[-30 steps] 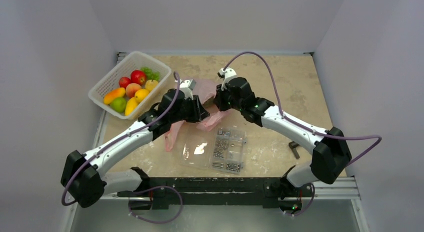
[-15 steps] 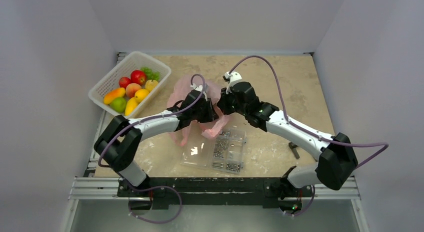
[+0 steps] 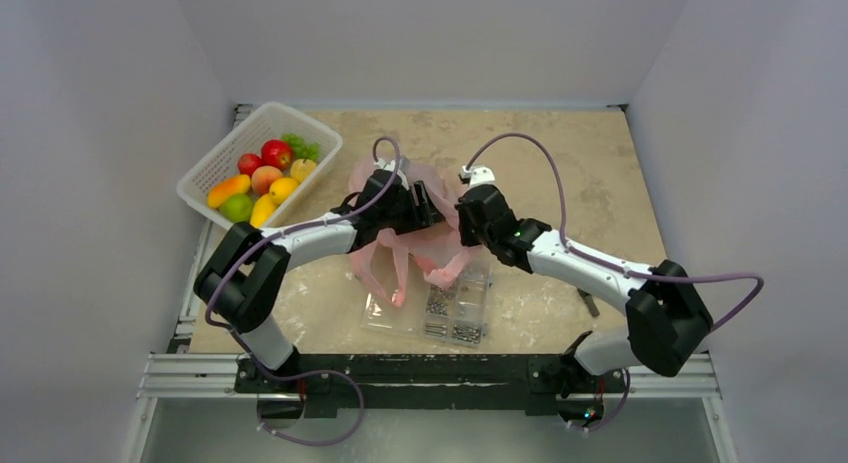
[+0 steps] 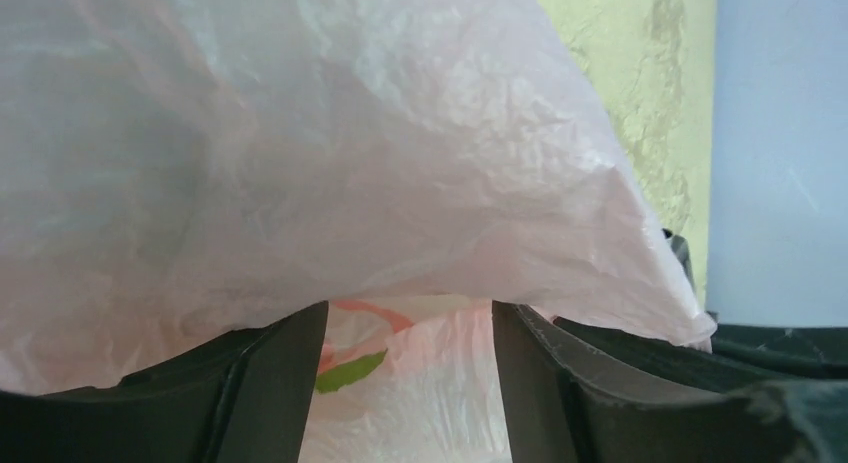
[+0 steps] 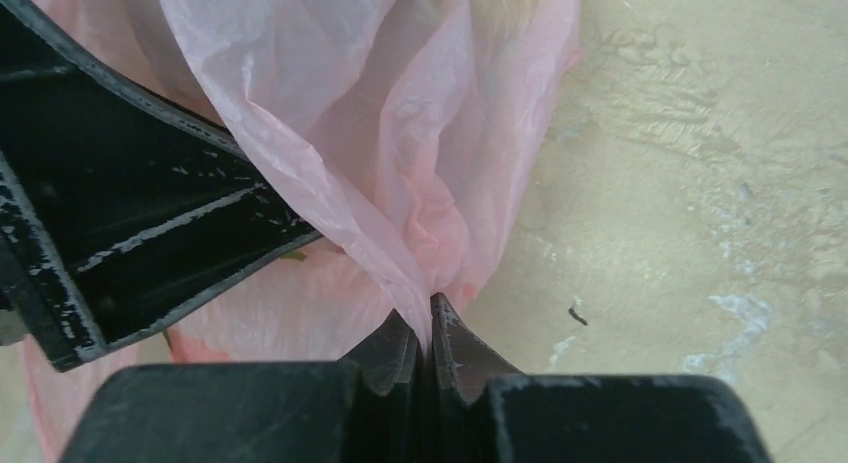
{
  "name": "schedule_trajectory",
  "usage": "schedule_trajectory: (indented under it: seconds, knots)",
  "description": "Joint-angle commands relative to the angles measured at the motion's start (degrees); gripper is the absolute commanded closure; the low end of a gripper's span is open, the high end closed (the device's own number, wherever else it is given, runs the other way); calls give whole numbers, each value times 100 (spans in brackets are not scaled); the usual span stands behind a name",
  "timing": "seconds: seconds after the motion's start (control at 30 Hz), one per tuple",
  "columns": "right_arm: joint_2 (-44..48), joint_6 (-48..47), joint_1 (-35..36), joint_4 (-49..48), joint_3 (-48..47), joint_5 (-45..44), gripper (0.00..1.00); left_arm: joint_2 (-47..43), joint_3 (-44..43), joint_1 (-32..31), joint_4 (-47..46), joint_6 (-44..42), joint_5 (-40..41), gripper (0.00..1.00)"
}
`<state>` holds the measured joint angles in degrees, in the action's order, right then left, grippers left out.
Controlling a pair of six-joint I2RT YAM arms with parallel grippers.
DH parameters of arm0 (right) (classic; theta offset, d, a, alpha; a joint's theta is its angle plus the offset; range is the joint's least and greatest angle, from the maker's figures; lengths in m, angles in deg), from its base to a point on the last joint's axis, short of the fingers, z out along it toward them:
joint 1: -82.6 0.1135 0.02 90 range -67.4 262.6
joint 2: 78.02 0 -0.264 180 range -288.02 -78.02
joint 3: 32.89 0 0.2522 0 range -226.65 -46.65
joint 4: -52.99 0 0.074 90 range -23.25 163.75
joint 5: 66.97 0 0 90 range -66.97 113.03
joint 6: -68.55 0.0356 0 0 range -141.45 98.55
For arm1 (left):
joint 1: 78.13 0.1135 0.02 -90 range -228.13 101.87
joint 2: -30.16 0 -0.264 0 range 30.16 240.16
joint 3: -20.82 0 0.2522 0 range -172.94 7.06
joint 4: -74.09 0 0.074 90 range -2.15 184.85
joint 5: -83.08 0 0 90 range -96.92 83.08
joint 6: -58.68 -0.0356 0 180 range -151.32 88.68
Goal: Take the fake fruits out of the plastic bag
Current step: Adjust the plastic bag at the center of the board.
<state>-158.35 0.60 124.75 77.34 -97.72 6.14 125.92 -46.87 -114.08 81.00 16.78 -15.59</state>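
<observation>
The pink plastic bag (image 3: pixel 405 245) hangs crumpled between my two grippers at the table's middle, its loop handles drooping toward the near side. My left gripper (image 3: pixel 428 203) is open and its fingers (image 4: pixel 275 383) are pushed under the bag's film (image 4: pixel 330 163). A green and an orange patch (image 4: pixel 350 371) show through the film between them; I cannot tell what they are. My right gripper (image 3: pixel 463 219) is shut on a pinched fold of the bag (image 5: pixel 400 193), right beside the left gripper's finger (image 5: pixel 150 233). No grey-green melon shows.
A white basket (image 3: pixel 212 161) with several small toy fruits stands at the far left. A flat clear case of screws (image 3: pixel 445 303) lies just near of the bag, under its handles. A small dark object (image 3: pixel 588 299) lies by the right arm.
My left gripper has pushed to the right, deeper into the bag. My right gripper has drawn right and nearer with the fold. The bag has spread and its handles now hang over the screw case.
</observation>
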Motion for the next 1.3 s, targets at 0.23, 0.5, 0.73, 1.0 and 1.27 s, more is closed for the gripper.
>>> schedule_trajectory:
  seconds: [0.23, 0.5, 0.73, 1.0, 1.27]
  knots:
    - [806, -130, 11, -751, -27, 601, 100, -187, 310, 96, -1672, 1661, 310, 46]
    - [940, -532, 12, -627, -409, 766, 100, -776, 226, 295, -630, 595, 629, 31]
    - [1349, -1016, 12, -875, 142, 964, 100, -571, -1640, 1020, 1294, -1569, 789, 28]
    - [1138, -915, 12, -905, 322, 323, 100, -1150, -2394, 1277, 2590, -2653, 1345, 25]
    - [761, -834, 12, -158, -190, 133, 63, -2327, -905, 918, 1613, -1460, -2362, 24]
